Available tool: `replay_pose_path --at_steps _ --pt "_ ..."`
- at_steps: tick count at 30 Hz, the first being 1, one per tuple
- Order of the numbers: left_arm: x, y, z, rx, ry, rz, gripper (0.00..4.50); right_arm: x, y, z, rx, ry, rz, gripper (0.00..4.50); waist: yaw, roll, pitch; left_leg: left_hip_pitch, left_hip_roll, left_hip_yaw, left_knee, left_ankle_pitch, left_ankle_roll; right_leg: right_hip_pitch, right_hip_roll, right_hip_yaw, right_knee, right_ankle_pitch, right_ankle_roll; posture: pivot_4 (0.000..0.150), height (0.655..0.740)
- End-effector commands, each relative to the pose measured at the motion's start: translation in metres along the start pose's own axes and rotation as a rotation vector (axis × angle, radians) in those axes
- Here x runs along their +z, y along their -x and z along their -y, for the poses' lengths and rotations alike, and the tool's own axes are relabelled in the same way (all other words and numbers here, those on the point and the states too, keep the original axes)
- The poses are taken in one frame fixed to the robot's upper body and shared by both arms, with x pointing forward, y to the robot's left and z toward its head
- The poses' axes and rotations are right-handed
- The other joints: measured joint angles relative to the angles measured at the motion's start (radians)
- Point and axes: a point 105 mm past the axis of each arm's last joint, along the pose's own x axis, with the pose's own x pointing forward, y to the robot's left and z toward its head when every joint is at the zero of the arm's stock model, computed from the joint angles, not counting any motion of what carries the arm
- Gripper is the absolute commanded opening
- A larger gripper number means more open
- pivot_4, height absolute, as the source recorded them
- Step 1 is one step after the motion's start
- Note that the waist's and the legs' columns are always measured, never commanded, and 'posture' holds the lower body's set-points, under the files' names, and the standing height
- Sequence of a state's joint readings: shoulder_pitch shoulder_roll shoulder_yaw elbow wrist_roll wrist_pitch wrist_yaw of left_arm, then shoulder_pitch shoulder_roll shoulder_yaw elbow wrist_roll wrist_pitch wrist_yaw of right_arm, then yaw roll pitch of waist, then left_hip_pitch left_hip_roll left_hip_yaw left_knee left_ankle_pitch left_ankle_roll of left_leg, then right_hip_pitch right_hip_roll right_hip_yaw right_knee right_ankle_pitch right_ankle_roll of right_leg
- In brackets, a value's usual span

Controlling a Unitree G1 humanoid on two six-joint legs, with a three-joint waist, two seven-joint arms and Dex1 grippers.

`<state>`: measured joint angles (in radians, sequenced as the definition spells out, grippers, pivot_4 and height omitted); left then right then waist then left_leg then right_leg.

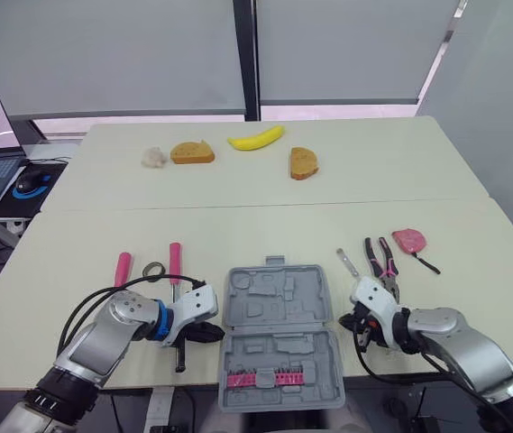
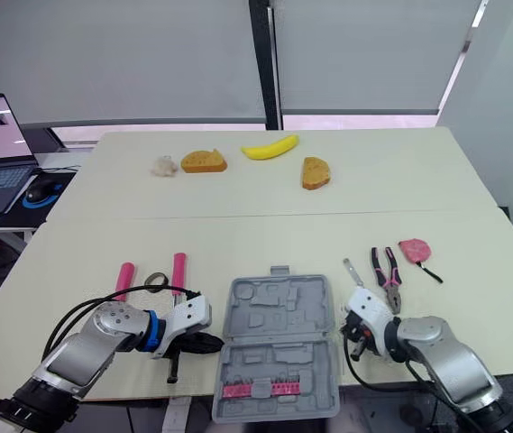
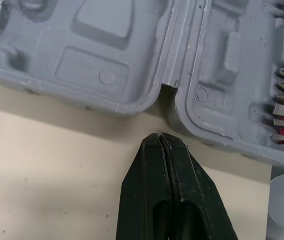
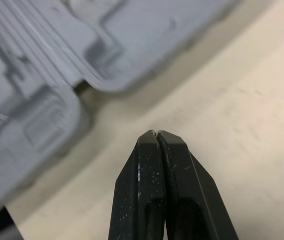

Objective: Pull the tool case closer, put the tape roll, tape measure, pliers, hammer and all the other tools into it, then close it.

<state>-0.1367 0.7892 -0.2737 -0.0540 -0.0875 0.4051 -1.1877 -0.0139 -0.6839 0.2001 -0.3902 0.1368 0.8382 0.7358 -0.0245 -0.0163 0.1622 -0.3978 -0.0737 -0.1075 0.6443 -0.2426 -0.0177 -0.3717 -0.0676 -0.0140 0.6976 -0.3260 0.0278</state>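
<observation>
Left gripper (image 3: pixel 160 136) and right gripper (image 4: pixel 156 133) flank the case (image 1: pixel 279 334), jaws closed, empty; pull looks done; next, grasp pliers (image 1: pixel 380 260)

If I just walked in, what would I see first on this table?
An open grey tool case lies in the middle at the near edge of the table. The left gripper and right gripper, both shut, point at it from either side. Far across the table lies a yellow banana.
</observation>
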Motion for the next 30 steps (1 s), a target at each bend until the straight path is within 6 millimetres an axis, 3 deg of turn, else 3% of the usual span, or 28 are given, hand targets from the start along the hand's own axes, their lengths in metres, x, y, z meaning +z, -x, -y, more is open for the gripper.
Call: replay_pose_path --at_steps 1,5,8,12,16,21,27,30 --pt "0.008 0.022 -0.010 0.059 0.008 0.075 0.00 0.016 0.020 0.007 -0.071 0.042 0.090 0.02 0.000 0.000 0.000 0.000 0.000 0.000 0.000 0.000 0.000 0.000 0.000 0.000 0.000 0.000 0.000 0.150 0.7400" --pt "0.020 0.050 -0.016 0.108 0.024 0.189 0.00 0.023 0.042 0.008 -0.113 0.088 0.162 0.02 -0.002 0.000 0.001 -0.001 0.001 0.000 0.000 0.000 0.000 -0.001 0.001 0.000 0.000 0.000 0.000 0.150 0.7400" --pt "0.023 0.082 -0.029 0.226 0.034 0.280 0.00 0.022 0.065 0.018 -0.187 0.120 0.207 0.02 0.001 -0.001 0.001 -0.001 0.001 0.000 0.000 0.000 0.000 0.000 0.000 0.000 -0.001 0.000 0.000 0.150 0.7400" --pt "0.001 0.129 -0.046 0.414 0.129 0.285 0.00 0.015 0.105 0.032 -0.270 0.127 0.224 0.02 0.004 -0.001 0.001 -0.001 0.001 0.001 0.000 0.000 0.000 0.000 0.000 0.000 -0.001 0.000 0.000 0.150 0.7400" --pt "-0.029 0.152 -0.039 0.473 0.220 0.237 0.91 0.002 0.128 0.036 -0.285 0.118 0.210 0.00 0.000 -0.001 0.001 0.000 0.002 0.002 -0.001 0.000 0.000 0.000 0.001 0.000 -0.001 0.000 0.000 0.150 0.7400" --pt "-0.074 0.178 -0.022 0.620 0.323 0.217 2.53 -0.014 0.150 0.039 -0.264 0.161 0.162 1.06 0.001 -0.002 0.001 0.000 0.004 0.004 -0.001 -0.001 0.002 0.001 0.001 0.000 -0.003 0.000 0.000 0.150 0.7400" --pt "-0.085 0.187 -0.015 0.672 0.339 0.232 4.49 -0.017 0.167 0.054 -0.249 0.160 0.151 2.44 0.023 -0.002 0.001 0.000 0.008 0.007 -0.001 -0.001 0.002 0.002 0.001 -0.001 -0.008 0.000 0.000 0.150 0.7400" --pt "-0.083 0.184 -0.016 0.679 0.341 0.254 4.50 -0.020 0.170 0.062 -0.243 0.156 0.136 3.17 0.030 -0.001 0.001 0.000 0.009 0.007 -0.001 -0.001 0.002 0.002 0.002 -0.002 -0.012 0.002 -0.001 0.150 0.7400"
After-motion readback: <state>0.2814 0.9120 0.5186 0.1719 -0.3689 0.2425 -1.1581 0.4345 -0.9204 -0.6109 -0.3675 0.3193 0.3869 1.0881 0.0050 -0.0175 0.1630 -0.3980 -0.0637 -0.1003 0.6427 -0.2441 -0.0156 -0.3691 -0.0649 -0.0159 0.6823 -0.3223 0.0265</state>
